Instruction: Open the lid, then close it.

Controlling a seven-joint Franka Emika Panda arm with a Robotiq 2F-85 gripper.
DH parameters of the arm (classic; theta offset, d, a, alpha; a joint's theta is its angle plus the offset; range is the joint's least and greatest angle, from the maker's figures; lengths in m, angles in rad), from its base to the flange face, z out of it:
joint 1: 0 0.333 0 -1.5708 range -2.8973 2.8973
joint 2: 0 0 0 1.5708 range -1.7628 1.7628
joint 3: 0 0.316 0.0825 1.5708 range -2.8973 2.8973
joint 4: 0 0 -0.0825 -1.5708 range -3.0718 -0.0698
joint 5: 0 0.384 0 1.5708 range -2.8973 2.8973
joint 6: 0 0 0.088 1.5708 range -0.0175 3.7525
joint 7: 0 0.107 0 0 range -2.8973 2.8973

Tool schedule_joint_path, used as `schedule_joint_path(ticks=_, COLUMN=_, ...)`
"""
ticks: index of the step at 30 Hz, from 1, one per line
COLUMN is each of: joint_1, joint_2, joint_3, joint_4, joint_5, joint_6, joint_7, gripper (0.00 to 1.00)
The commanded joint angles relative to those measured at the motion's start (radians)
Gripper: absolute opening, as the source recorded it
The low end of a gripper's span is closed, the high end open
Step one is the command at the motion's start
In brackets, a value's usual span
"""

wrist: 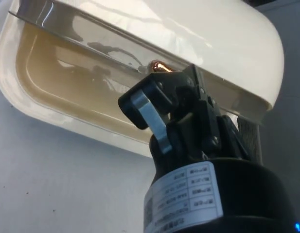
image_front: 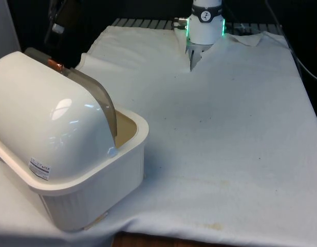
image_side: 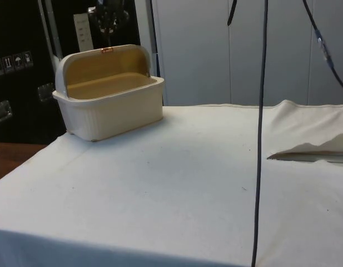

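Bread box (image_front: 71, 170) sits at the bench's near corner on the front view's left, its rounded back turned to that camera; a small printed label (image_front: 39, 168) is stuck low on the back. In the side view the box (image_side: 113, 108) stands at the far end of the white cloth (image_side: 177, 189), mouth facing the camera, tan interior showing. Cream ribbed walls, resting flat on the cloth. Lid (image_front: 99, 98) is a smoky translucent roll-top, rolled up and back under the dome, so the box is open; its front edge stands high over the tub. A copper-coloured knob (image_front: 56, 65) rides on that edge, up near the crown of the dome, and shows as a small reddish spot (image_side: 107, 50) at the top of the opening in the side view. From the wrist, the hand (wrist: 171, 85) is right up at the lid (wrist: 91, 36), its tip just beside the knob (wrist: 157, 65), the open tub below. Whether the hand is closed on the knob or merely next to it I cannot tell; contact is hidden by the hand's own body. The arm's white base (image_front: 204, 28) stands at the far end of the bench, well apart from the box. A black cable (image_side: 261, 139) hangs down through the side view. Bare wood of the bench (image_side: 10, 158) shows beyond the cloth's edge.
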Motion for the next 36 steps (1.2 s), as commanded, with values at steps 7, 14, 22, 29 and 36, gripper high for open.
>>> schedule_joint_path(ticks=7, joint_1=-0.004, joint_2=0.032, joint_3=-0.005, joint_4=0.045, joint_5=0.005, joint_6=-0.011, joint_7=0.01, gripper=0.0)
schedule_joint_path(ticks=14, joint_1=-0.007, joint_2=0.066, joint_3=-0.01, joint_4=0.092, joint_5=0.008, joint_6=-0.025, joint_7=0.02, gripper=0.0)
schedule_joint_path(ticks=22, joint_1=-0.01, joint_2=0.104, joint_3=-0.02, joint_4=0.137, joint_5=0.007, joint_6=-0.034, joint_7=0.04, gripper=0.0)
schedule_joint_path(ticks=29, joint_1=-0.007, joint_2=0.124, joint_3=-0.033, joint_4=0.157, joint_5=0.0, joint_6=-0.038, joint_7=0.053, gripper=0.0)
schedule_joint_path(ticks=36, joint_1=-0.005, joint_2=0.146, joint_3=-0.044, joint_4=0.18, joint_5=-0.001, joint_6=-0.067, joint_7=0.078, gripper=0.0)
